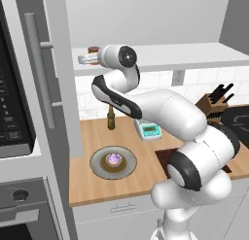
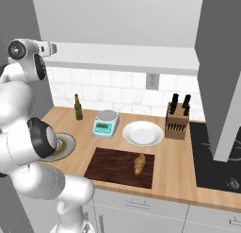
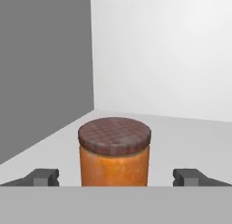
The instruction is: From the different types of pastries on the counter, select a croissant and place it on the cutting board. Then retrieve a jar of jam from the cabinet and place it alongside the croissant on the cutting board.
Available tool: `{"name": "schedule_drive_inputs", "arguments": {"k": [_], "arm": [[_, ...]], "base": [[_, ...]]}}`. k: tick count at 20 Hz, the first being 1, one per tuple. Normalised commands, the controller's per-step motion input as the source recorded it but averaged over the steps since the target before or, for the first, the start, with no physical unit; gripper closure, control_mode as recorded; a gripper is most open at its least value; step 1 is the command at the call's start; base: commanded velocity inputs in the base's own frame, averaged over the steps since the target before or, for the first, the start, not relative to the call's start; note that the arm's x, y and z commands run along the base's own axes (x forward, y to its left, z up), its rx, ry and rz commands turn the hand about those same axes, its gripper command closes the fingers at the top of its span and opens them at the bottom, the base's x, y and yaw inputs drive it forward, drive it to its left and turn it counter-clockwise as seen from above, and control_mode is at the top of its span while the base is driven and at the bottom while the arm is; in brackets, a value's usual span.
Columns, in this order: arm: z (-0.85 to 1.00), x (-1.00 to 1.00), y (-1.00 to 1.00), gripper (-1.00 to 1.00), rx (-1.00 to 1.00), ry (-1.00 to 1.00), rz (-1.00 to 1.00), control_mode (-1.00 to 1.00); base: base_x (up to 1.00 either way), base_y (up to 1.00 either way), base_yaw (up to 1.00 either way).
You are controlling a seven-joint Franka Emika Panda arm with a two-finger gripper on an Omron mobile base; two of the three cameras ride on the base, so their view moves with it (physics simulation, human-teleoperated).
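The orange-brown jar of jam (image 3: 114, 155) with its reddish-brown lid stands on the white shelf (image 3: 181, 141) inside the cabinet. My gripper (image 3: 115, 177) is open, one fingertip on each side of the jar, with a gap on both sides. From the left base view the hand (image 1: 85, 59) reaches onto the shelf beside the jar (image 1: 92, 50). The golden croissant (image 2: 139, 163) lies on the dark cutting board (image 2: 113, 168). A round pastry with pink topping (image 1: 114, 160) sits on a grey plate (image 1: 97, 167) on the counter (image 2: 174, 175).
The cabinet door (image 1: 61, 88) stands open with its bar handle (image 1: 36, 64) left of the arm. On the counter are a dark bottle (image 2: 78, 107), a kitchen scale (image 2: 105, 123), a white plate (image 2: 142, 133) and a knife block (image 2: 178, 119). A black cooktop (image 2: 216, 156) lies at the right.
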Motion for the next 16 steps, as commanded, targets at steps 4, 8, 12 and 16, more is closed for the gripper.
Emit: {"name": "schedule_drive_inputs", "arguments": {"k": [4,8,12,16], "arm": [[0.0,0.25,0.0,-1.0,0.0,0.0,0.0,-1.0],[-0.02,0.16,0.03,-1.0,0.0,0.0,0.0,-1.0],[-0.08,0.06,0.09,-1.0,0.0,0.0,0.0,-1.0],[-0.1,0.03,0.09,-1.0,0.0,0.0,0.0,-1.0]], "base": [[0.0,0.0,0.0],[0.0,0.0,0.0],[0.0,0.0,0.0],[0.0,0.0,0.0]]}}
